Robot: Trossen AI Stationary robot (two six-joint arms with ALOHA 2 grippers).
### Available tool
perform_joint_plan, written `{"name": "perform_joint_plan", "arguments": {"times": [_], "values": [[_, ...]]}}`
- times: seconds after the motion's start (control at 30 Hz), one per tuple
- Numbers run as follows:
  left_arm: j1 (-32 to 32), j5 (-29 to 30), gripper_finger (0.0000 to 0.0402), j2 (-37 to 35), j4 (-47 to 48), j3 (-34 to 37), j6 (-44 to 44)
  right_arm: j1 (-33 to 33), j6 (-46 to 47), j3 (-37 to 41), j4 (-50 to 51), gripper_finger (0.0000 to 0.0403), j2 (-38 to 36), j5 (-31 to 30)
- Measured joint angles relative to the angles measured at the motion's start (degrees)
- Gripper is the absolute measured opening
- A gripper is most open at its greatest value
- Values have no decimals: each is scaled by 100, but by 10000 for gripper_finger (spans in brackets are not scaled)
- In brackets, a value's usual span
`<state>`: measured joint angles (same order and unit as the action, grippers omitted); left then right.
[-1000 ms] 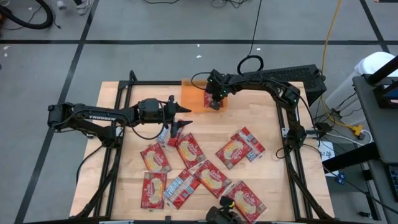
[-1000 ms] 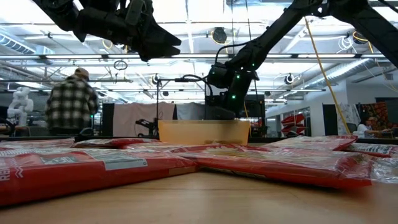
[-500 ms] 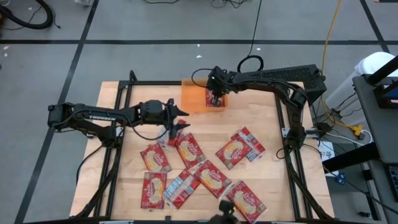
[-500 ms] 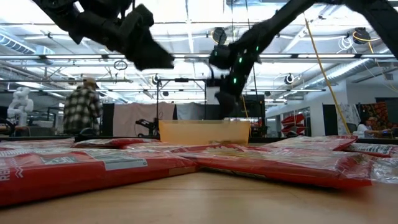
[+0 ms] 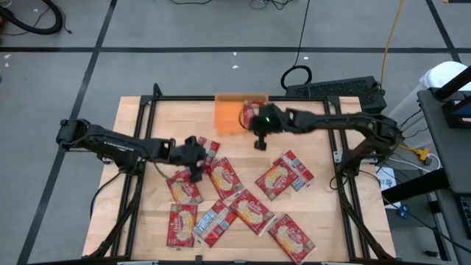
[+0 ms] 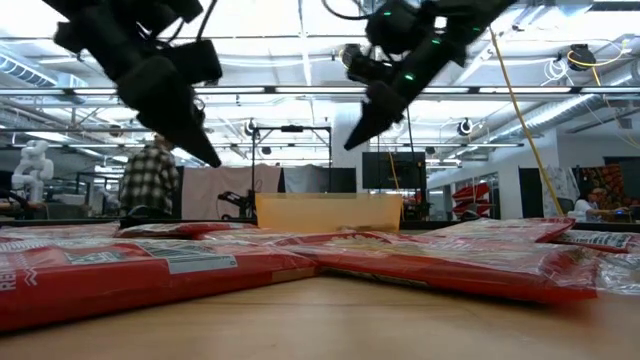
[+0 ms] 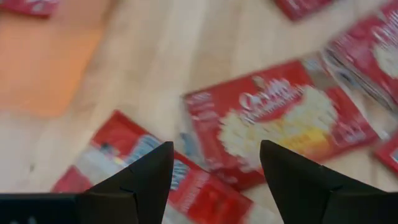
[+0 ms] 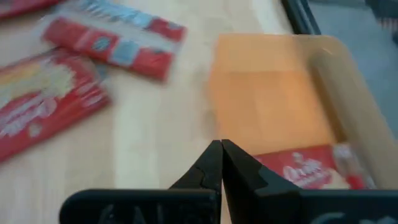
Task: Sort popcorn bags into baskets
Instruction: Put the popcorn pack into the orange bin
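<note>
I have the left gripper [image 5: 196,174], fingers apart, above flat red popcorn packets [image 5: 223,177] scattered on the wooden table [image 5: 316,213] at mixed angles. Right gripper [image 5: 260,143], closed and empty, hangs beside the translucent orange plastic bin [image 5: 228,116], which holds one packet [image 5: 254,107] at its right end.

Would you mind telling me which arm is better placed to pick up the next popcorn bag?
Left, probably. The left gripper hangs open over the bags, while the right gripper is shut, empty, beside the orange bin.
</note>
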<state>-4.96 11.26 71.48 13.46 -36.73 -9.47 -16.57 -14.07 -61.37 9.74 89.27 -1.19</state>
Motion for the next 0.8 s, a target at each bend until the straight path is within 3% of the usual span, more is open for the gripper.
{"name": "perform_joint_plan", "arguments": {"times": [0.2, 0.37, 0.47, 0.7, 0.8], "values": [[-895, 464, 244, 282, -2, -1, -85, 575, -20, 1470, -2201, 0, -480, -2], [-1254, 678, 245, 789, 89, 0, -254, 933, -8, 2194, -3388, 0, -557, -52], [-1326, 776, 257, 1069, 112, 0, -514, 997, -18, 2304, -3490, 0, -563, -203], [-1456, 1773, 313, 1485, 381, 0, -680, 965, -6, 2308, -3394, 0, -561, -221], [-1392, 1807, 322, 1646, 415, 0, -673, 955, 147, 2308, -3388, 0, -561, -222]]}}
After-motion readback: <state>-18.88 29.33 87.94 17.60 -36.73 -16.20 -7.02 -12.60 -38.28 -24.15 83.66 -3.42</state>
